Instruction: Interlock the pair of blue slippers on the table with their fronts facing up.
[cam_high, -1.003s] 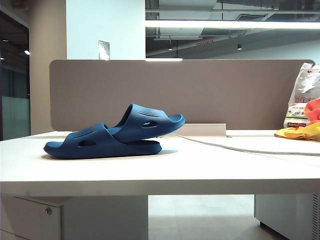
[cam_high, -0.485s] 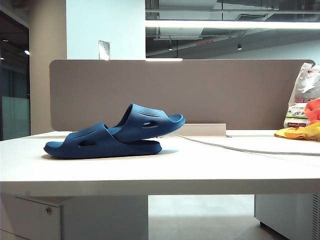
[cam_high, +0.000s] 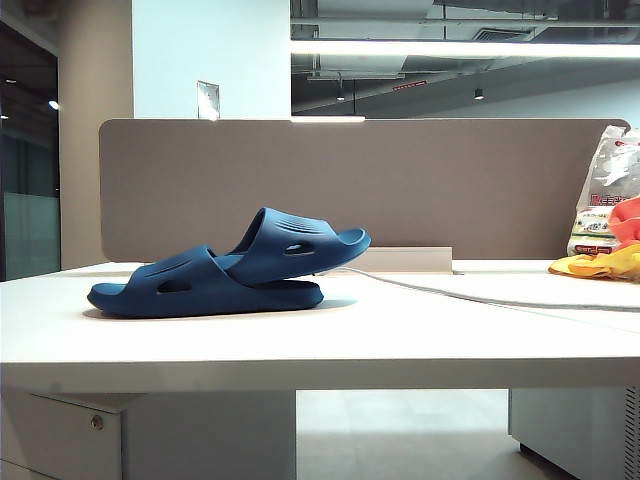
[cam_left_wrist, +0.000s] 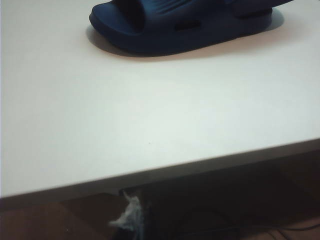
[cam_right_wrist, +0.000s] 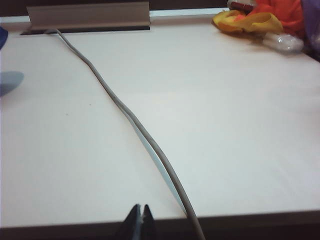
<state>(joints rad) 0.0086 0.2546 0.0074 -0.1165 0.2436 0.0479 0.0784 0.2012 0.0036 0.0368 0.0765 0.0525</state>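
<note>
The pair of blue slippers lies interlocked on the table (cam_high: 400, 340), left of centre in the exterior view. The lower slipper (cam_high: 190, 285) rests flat, and the upper slipper (cam_high: 295, 240) is tucked through its strap and tilts upward to the right. Neither arm shows in that view. In the left wrist view the lower slipper (cam_left_wrist: 170, 25) lies far across the table (cam_left_wrist: 150, 125). My left gripper (cam_left_wrist: 131, 220) is a dim dark tip below the front edge. My right gripper (cam_right_wrist: 139, 214) is shut and empty at the front edge.
A grey cable (cam_right_wrist: 125, 112) runs from the metal channel (cam_right_wrist: 87, 15) to the front edge, right beside my right gripper. Yellow and orange cloth (cam_high: 600, 262) and a plastic bag (cam_high: 605, 190) sit far right. A grey divider panel (cam_high: 400, 190) backs the table.
</note>
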